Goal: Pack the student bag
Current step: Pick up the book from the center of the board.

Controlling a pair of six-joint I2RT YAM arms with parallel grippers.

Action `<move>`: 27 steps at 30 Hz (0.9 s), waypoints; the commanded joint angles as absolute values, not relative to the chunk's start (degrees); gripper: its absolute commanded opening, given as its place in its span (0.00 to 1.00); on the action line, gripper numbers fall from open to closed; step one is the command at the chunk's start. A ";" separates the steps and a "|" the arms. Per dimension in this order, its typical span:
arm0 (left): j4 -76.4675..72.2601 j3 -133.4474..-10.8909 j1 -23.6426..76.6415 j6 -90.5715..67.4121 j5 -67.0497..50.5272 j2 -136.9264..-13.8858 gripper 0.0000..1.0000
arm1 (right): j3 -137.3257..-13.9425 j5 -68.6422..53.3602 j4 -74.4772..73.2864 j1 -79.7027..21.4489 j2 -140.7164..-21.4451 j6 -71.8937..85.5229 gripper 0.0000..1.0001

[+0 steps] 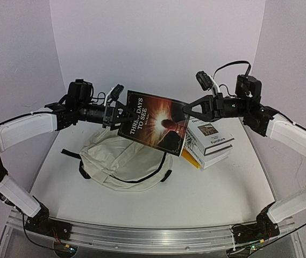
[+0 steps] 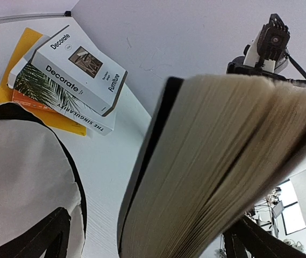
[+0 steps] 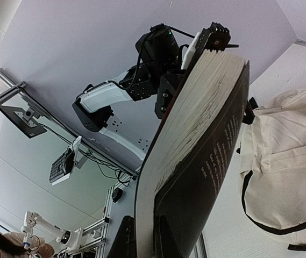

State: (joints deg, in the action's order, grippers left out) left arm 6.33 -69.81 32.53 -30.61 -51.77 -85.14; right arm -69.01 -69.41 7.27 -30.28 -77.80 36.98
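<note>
Student bag is lying slumped on the table, closest to the arm bases, at roughly 7 o'clock from the dark book that's up in the air. A stack of books sits at its 4 o'clock. The right gripper is pinching the dark book's 3 o'clock edge. The left gripper at 9 o'clock has its fingers spread wide either side of the pages.

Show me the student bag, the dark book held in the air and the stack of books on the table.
student bag (image 1: 115,161), top view, on its cream fabric body.
dark book (image 1: 154,122), top view, on its front cover.
book stack (image 1: 211,134), top view, on the top white book's cover.
</note>
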 commanded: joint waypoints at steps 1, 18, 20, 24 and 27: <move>14.98 -73.59 32.81 -23.75 -43.47 -84.38 0.99 | -71.59 -71.97 15.00 -30.78 -76.52 37.61 0.00; -2.62 -69.67 32.73 -33.89 -63.32 -82.76 0.66 | -70.22 -71.61 16.95 -31.16 -79.19 37.79 0.00; -3.04 -68.67 32.70 -34.13 -61.61 -81.99 0.54 | -69.70 -70.59 16.88 -31.18 -79.75 37.70 0.00; -5.60 -65.81 32.61 -35.67 -58.81 -79.68 0.29 | -68.93 -68.34 16.87 -31.05 -81.05 37.65 0.00; -6.71 -64.47 32.56 -36.76 -58.04 -78.24 0.16 | -68.65 -67.29 16.87 -30.99 -82.34 37.39 0.00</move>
State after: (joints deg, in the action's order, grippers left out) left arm -1.57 -65.60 32.32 -35.22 -59.69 -82.04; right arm -68.30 -69.65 11.14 -30.76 -81.22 37.87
